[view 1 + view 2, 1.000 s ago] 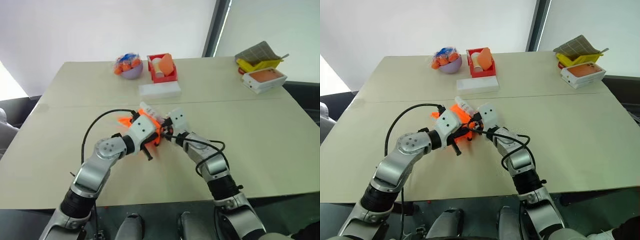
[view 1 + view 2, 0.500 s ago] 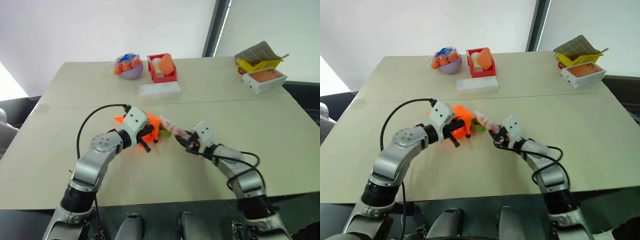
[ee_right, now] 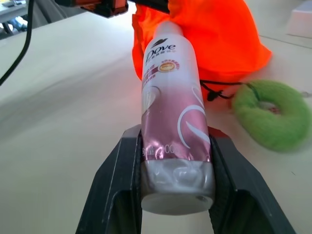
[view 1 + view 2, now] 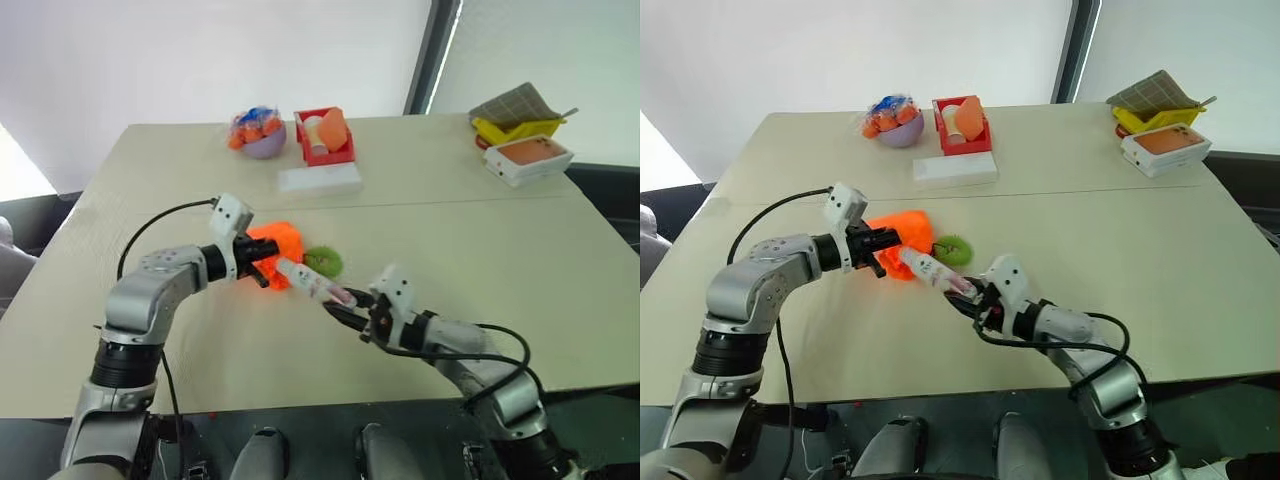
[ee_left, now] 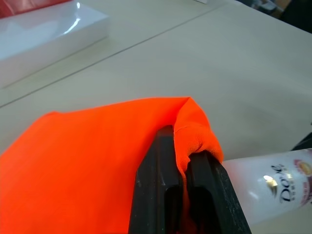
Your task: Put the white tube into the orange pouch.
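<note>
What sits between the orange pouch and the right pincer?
The small white tube spans that stretch: the right pincer is shut on one end, the other end meets the neon-orange fabric pouch. The round green pull lies beside it. Head views show this.

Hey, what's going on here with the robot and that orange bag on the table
The robot is working a white tube toward an orange pouch on the table. Its left gripper is shut on the pouch's fabric edge, while the right gripper grips the tube at its bottom end and aims the other end at the pouch. The tube's far end sits at the pouch; whether it is inside is hard to tell. The pouch's green pull lies beside it.
</note>
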`<action>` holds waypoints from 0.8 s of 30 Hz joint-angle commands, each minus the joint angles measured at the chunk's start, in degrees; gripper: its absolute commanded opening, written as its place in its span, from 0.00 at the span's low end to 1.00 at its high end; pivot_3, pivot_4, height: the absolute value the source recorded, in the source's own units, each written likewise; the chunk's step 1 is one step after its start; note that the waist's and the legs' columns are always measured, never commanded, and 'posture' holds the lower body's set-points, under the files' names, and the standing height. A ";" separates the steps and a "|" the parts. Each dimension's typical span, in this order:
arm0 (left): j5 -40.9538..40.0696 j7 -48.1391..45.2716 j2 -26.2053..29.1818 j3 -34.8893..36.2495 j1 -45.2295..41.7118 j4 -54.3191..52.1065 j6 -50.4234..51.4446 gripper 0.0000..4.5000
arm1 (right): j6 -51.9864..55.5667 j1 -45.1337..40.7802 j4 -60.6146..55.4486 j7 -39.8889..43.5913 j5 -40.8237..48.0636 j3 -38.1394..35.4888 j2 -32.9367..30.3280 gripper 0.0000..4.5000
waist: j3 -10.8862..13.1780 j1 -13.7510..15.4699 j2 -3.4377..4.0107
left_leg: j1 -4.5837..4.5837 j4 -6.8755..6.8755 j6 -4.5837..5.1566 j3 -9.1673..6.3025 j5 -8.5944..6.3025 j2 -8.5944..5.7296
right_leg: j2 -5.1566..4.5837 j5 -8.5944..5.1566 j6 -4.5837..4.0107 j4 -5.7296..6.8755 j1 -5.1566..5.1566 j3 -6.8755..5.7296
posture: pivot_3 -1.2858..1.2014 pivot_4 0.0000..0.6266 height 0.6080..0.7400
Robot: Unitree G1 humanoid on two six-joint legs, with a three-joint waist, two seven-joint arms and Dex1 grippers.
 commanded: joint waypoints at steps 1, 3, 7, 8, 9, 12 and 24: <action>-3.45 -3.57 2.21 3.02 -2.29 2.31 0.32 0.00 | -1.35 -2.22 -0.04 -1.83 -1.74 2.47 2.19 0.24 | 0.00 -0.02 0.00 | 0.00 -0.01 0.00 0.00 0.00 0.00 | 0.00 0.01 -0.01 0.01 -0.03 0.00 | 0.52 0.24 1.00; -3.98 -4.87 3.43 3.19 -2.83 3.89 0.12 0.00 | -1.81 -2.65 0.63 -2.57 -2.36 2.99 3.14 0.24 | 0.00 -0.05 0.00 | 0.01 -0.01 0.00 0.00 0.00 0.00 | 0.01 0.00 0.00 0.02 -0.03 0.00 | 0.52 0.24 1.00; -4.36 -5.94 4.57 3.12 -4.21 6.70 -0.33 0.00 | -2.21 -2.37 0.90 -3.10 -2.87 3.01 3.51 0.24 | -0.01 0.04 -0.01 | 0.00 -0.01 0.00 0.00 0.00 0.00 | 0.00 -0.01 0.02 0.01 -0.03 0.00 | 0.52 0.24 1.00; -4.63 -6.19 4.69 3.30 -4.72 7.55 -0.20 0.00 | -2.30 -1.87 0.50 -2.97 -2.92 3.08 3.31 0.24 | -0.01 0.04 -0.01 | 0.00 -0.01 0.00 0.00 0.00 0.00 | 0.00 -0.01 0.02 0.01 -0.02 0.00 | 0.52 0.24 1.00; -4.85 -6.40 4.74 3.40 -5.29 8.23 -0.04 0.00 | -2.52 -1.15 -0.07 -2.65 -2.96 3.08 2.84 0.24 | -0.01 0.05 -0.02 | 0.00 -0.01 0.00 0.00 0.00 0.00 | 0.00 -0.01 0.02 0.00 -0.02 0.00 | 0.52 0.24 1.00; -5.14 -6.93 4.92 3.44 -6.85 10.17 -0.10 0.00 | -2.46 0.89 -2.06 -1.83 -2.15 2.60 1.67 0.24 | -0.01 0.07 -0.02 | -0.01 -0.02 0.00 -0.01 0.00 0.00 | 0.00 -0.01 0.02 0.01 -0.03 0.00 | 0.52 0.24 1.00; -6.31 -7.33 4.73 3.02 -7.35 8.96 0.53 0.00 | -2.18 -0.24 -1.48 -3.36 -2.51 1.82 2.64 0.24 | 0.00 -0.14 -0.03 | 0.01 -0.02 0.00 0.00 0.00 0.01 | 0.00 -0.02 0.04 0.04 -0.05 0.00 | 0.52 0.24 1.00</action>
